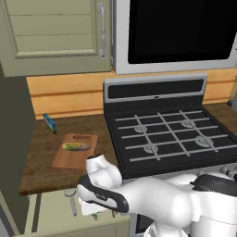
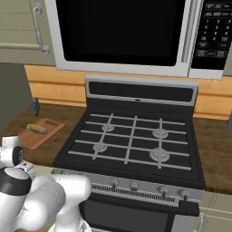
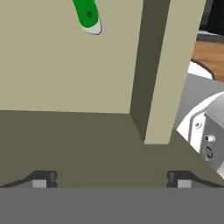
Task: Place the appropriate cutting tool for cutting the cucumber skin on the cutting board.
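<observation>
Left base view: cutting board (image 1: 74, 152) flat on wooden bench (image 1: 41, 173), left of stove (image 1: 171, 134). Cucumber (image 1: 76, 146) lies on board, near its far end. Blue item (image 1: 49, 123) by back wall. Grey metal peeler (image 1: 71, 201) lies in open drawer (image 1: 55, 208) below bench edge, just left of arm.

Right base view: board (image 2: 38, 132) with cucumber (image 2: 36, 128) at far left, beside stove (image 2: 131, 140).

Hand view: gripper (image 3: 111, 177) wide open, holding nothing, fingertips well apart over drawer interior. Green knife handle (image 3: 86, 15) at top.
</observation>
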Available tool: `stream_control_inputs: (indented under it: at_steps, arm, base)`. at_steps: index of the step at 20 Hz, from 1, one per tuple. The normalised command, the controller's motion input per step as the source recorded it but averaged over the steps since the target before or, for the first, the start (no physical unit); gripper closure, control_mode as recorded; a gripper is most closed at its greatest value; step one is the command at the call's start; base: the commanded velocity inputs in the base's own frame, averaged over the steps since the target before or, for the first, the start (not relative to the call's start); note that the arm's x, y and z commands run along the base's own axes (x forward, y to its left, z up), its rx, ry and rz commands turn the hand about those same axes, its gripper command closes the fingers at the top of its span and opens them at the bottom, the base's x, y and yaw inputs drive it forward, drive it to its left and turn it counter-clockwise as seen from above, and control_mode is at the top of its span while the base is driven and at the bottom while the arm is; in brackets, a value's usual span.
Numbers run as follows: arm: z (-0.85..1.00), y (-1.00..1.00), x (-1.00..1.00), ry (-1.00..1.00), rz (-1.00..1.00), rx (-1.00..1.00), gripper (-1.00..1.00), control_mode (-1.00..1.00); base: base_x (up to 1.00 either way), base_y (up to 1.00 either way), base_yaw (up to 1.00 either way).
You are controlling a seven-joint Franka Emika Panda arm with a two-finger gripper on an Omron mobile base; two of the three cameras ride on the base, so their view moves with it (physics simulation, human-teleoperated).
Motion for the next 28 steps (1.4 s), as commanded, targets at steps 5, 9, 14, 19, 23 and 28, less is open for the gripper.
stream_control_inputs:
  at_steps: [5,9,14,19,23,28]
  arm:
    - [-0.38,0.26,0.0,0.0,0.0,0.0,-1.0,-1.0]
    - [-0.29,0.19,-0.1,0.0,0.0,0.0,-1.0,-1.0]
    - [-0.27,0.11,-0.5,0.05,0.0,0.0,-1.0,-1.0]
    - [-0.16,0.07,-0.72,0.09,0.0,0.0,-1.0,-1.0]
    - [-0.08,0.01,-0.81,0.04,0.0,0.0,-1.0,-1.0]
    - [0.18,0.05,-0.22,-0.01,0.0,0.0,-1.0,-1.0]
  base:
    - [0.0,0.0,0.0]
    - [0.0,0.0,0.0]
    - [0.0,0.0,0.0]
    - [0.0,0.0,0.0]
    - [0.0,0.0,0.0]
    - [0.0,0.0,0.0]
